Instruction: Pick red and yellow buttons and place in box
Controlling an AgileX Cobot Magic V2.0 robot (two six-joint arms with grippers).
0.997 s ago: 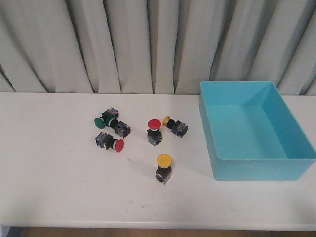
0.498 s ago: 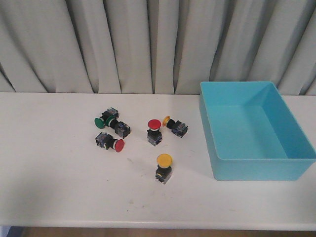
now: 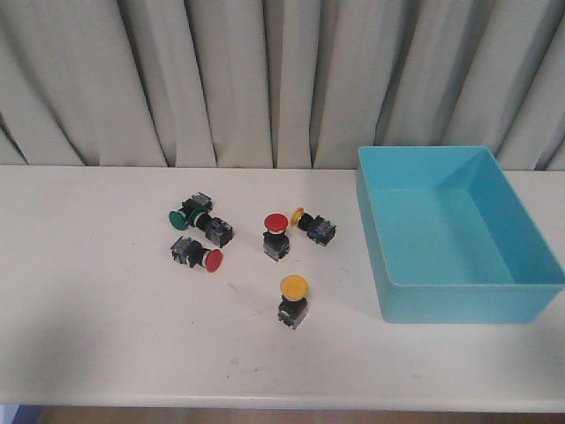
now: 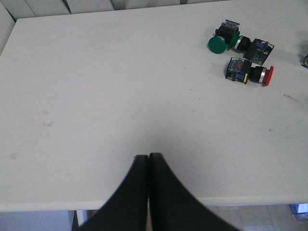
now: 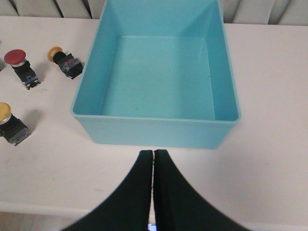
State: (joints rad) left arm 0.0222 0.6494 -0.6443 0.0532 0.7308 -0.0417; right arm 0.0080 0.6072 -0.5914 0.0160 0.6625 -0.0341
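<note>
Grabbing the wrong switch is the main risk: the green button (image 3: 177,218) lies touching a second switch, just beside the tipped red button (image 3: 209,259), so a careless reach could close on green or knock the cluster. The box (image 3: 530,284) stands empty on the tabletop (image 3: 88,318); left of it sit the upright red button (image 3: 276,223), a tipped yellow button (image 3: 300,215), and, nearer the front edge, the upright yellow button (image 3: 293,287). Both arms hang back over the front edge, the left pincer (image 4: 147,161) and right pincer (image 5: 153,156) each pressed together, pinching nothing.
</note>
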